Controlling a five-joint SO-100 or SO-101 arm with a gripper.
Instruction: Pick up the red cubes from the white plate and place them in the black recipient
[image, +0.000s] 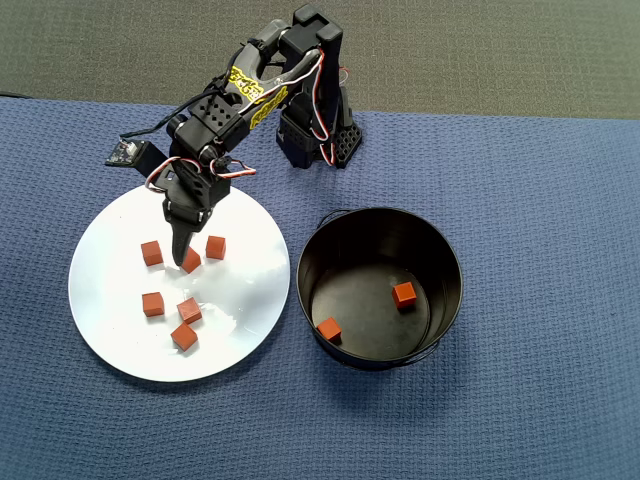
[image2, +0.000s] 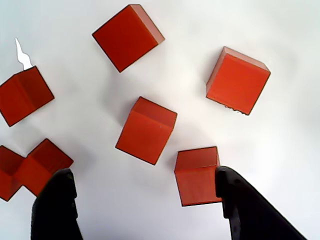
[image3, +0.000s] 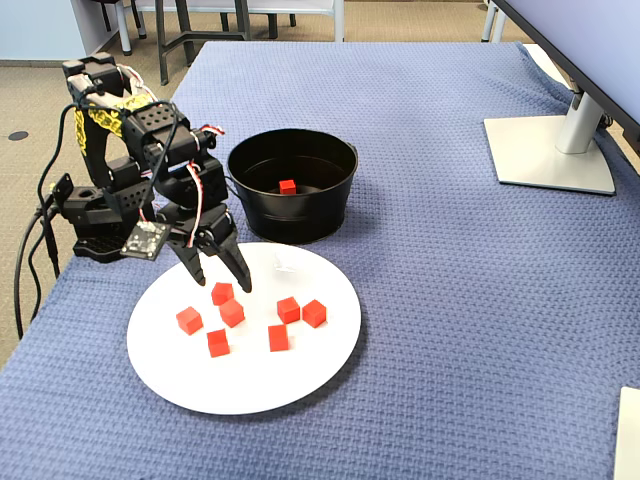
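Note:
Several orange-red cubes (image: 152, 304) lie on the white plate (image: 110, 330). My gripper (image: 182, 255) hangs low over the plate's far part, open and holding nothing. In the wrist view the gripper (image2: 144, 172) straddles bare plate (image2: 280, 40), and one cube (image2: 197, 175) sits just inside the right finger (image2: 240, 200), against it. The left finger (image2: 55, 205) stands beside another cube (image2: 42, 165). In the fixed view the gripper (image3: 220, 277) is just above a cube (image3: 222, 293). The black pot (image: 370, 320) to the right of the plate holds two cubes (image: 404, 293).
The arm's base (image: 315, 130) stands at the mat's far edge behind the plate. In the fixed view the pot (image3: 290, 215) sits just beyond the plate (image3: 300, 370), and a monitor stand (image3: 550, 150) is at the far right on the blue mat.

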